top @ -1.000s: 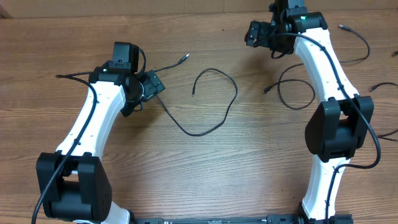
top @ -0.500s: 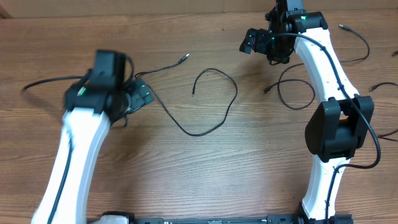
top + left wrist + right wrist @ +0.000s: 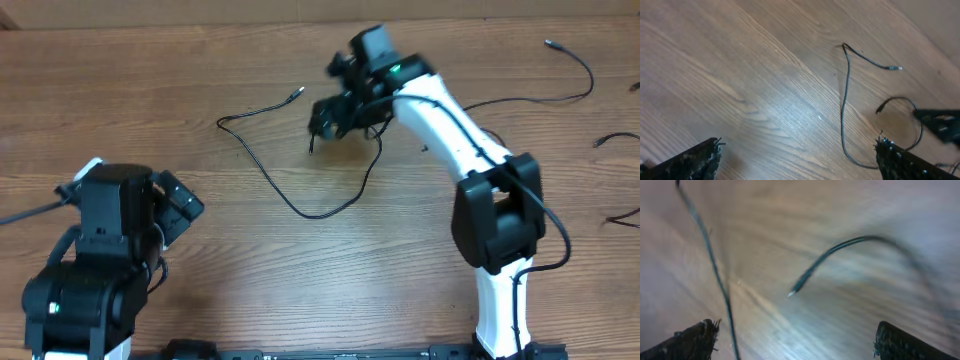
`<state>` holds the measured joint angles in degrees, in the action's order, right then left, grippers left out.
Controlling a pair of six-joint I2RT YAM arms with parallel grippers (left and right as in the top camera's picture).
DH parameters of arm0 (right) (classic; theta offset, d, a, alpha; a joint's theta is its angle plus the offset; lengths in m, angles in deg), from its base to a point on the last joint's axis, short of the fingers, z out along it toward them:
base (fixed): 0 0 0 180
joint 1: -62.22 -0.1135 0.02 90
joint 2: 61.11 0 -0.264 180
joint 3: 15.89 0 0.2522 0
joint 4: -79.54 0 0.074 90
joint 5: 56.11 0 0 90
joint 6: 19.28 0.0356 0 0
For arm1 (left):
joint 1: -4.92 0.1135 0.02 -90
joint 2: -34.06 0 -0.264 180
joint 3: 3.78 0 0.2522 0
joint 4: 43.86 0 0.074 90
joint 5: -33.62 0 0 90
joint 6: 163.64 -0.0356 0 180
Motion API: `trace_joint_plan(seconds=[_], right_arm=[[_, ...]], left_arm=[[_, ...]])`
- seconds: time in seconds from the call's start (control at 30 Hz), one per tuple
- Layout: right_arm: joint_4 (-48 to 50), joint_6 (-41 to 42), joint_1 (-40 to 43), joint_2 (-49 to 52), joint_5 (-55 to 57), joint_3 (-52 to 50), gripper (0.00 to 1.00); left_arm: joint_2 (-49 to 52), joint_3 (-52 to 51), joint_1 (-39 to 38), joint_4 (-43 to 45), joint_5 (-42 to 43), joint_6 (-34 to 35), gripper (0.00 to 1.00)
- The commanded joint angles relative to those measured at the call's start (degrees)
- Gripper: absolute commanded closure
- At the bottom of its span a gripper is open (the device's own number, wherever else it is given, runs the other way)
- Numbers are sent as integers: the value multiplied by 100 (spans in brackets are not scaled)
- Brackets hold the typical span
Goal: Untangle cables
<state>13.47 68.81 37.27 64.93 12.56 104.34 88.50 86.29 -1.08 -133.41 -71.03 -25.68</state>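
Surface: we find a wood-grain tabletop (image 3: 300, 290) carrying every item listed here.
Left gripper: the left gripper (image 3: 797, 145) sits over the near left corner. Its jaws are spread wide, with wood and part of the long cable seen between them.
Right gripper: the right gripper (image 3: 795, 325) hangs over the middle of the tabletop, towards the far edge. Its jaws are also wide apart and nothing is clamped.
Long cable: the long cable (image 3: 262, 172) lies loose across the middle. Its silver plug (image 3: 299, 92) is near the far edge. From there it runs left to a sharp bend, sweeps towards the near edge, then curves back up under the right gripper.
Cable end: in the right wrist view a dark tip (image 3: 796, 287) lies on the wood ahead of the open jaws. That view is blurred, but there is no contact yet.
Second cable: the second cable (image 3: 586, 72) curves through the far right corner, well apart from the long cable.
Edge cables: two short cable ends (image 3: 603, 141) enter at the right edge.
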Motion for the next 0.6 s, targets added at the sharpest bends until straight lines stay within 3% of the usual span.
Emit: trace_joint_plan(seconds=[0.0, 0.23, 0.37, 0.47, 0.57], right_arm=[[352, -754, -387, -184, -472, -472, 0], [2885, -929, -1631, -173, 649, -1515, 0], [4179, -863, -2142, 175, 2389, -1709, 0], [4245, -831, -2109, 413, 2382, -1711, 4], [4094, -557, -1982, 599, 2321, -1714, 18]], left_arm=[[-50, 33, 4, -35, -232, 501, 0], [-46, 33, 4, -70, -50, 498, 0], [-15, 33, 2, -76, 63, 494, 0], [15, 33, 2, -72, 120, 496, 0], [57, 33, 2, -72, 118, 496, 0]])
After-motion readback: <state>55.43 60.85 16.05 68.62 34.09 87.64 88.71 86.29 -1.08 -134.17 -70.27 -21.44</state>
